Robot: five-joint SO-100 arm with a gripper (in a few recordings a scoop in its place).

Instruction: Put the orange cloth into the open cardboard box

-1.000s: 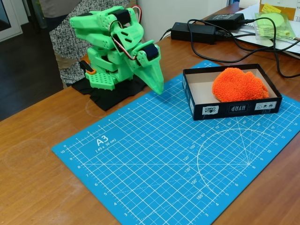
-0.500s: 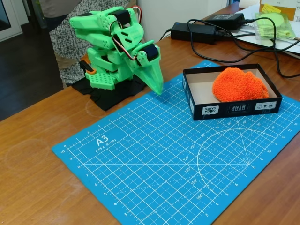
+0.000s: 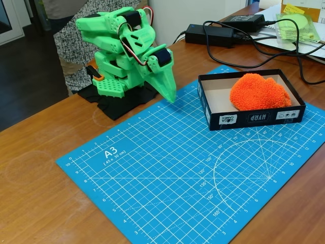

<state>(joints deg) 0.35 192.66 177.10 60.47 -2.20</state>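
The orange cloth point(image 3: 260, 92), a fluffy bunched lump, lies inside the open cardboard box point(image 3: 217, 121), toward its right half. The box is black outside with small white logos on its near long side and stands on the blue cutting mat. The green arm is folded up at the back left. Its gripper point(image 3: 171, 95) points down at the mat's far edge, well left of the box, shut with nothing in it.
A blue A3 cutting mat point(image 3: 167, 173) covers the wooden table. Black power bricks point(image 3: 209, 34) and cables lie at the back. A pale green cloth in plastic wrap point(image 3: 299, 25) sits at the back right. A person point(image 3: 76, 51) stands behind the arm.
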